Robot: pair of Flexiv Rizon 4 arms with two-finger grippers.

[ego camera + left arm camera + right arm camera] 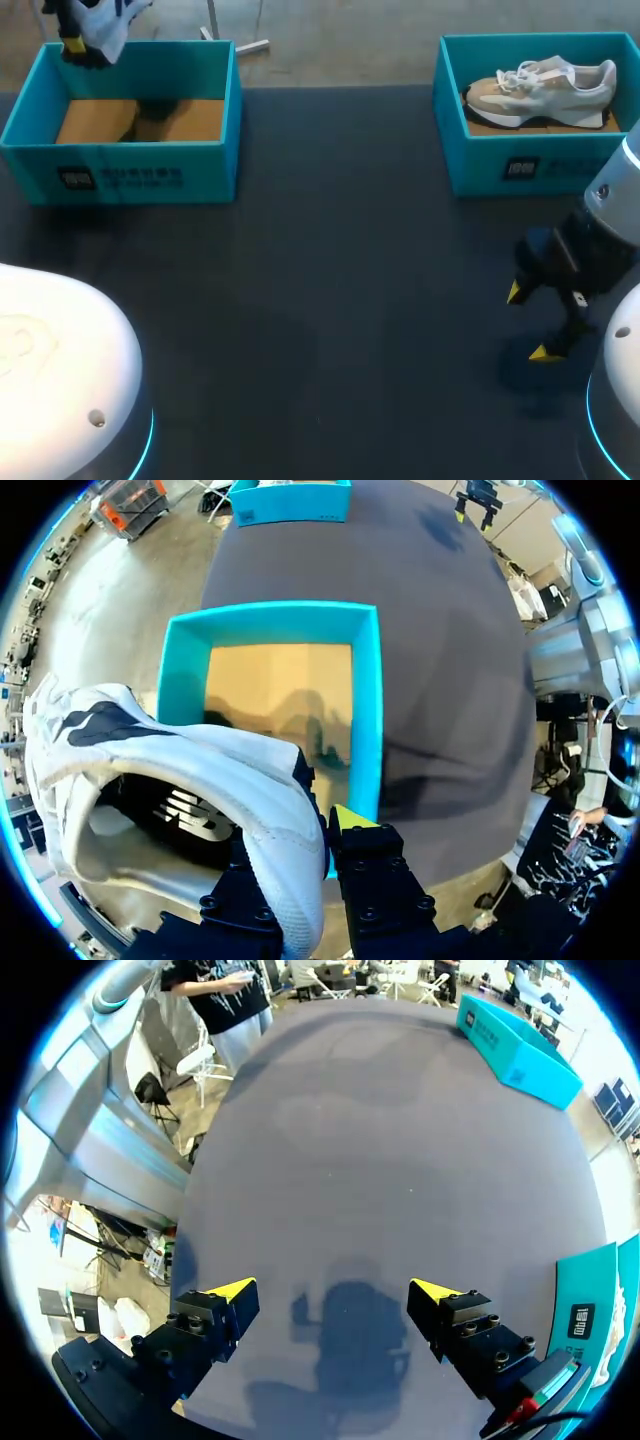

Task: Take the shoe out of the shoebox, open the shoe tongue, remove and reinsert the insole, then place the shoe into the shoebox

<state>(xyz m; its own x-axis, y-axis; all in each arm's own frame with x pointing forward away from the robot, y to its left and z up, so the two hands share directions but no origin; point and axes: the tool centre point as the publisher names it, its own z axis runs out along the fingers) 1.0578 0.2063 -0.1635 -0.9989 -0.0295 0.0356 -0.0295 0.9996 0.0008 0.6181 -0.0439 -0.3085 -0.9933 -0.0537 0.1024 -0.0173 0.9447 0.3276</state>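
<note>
White shoe pinched between left fingers above teal shoebox; right fingers wide apart, empty.

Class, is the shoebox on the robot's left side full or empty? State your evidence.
Empty. The left shoebox shows only bare cardboard floor; the white shoe is out of it, gripped by the left gripper.

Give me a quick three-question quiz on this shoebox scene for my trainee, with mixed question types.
1. True or false: the left hand holds the white shoe up outside the left shoebox.
2. The right hand is: A) shut on a shoe, B) open over the table, C) inside a box.
3. Fill in: the right shoebox holds a ____.
Key: 1 true; 2 B; 3 beige shoe.
</note>
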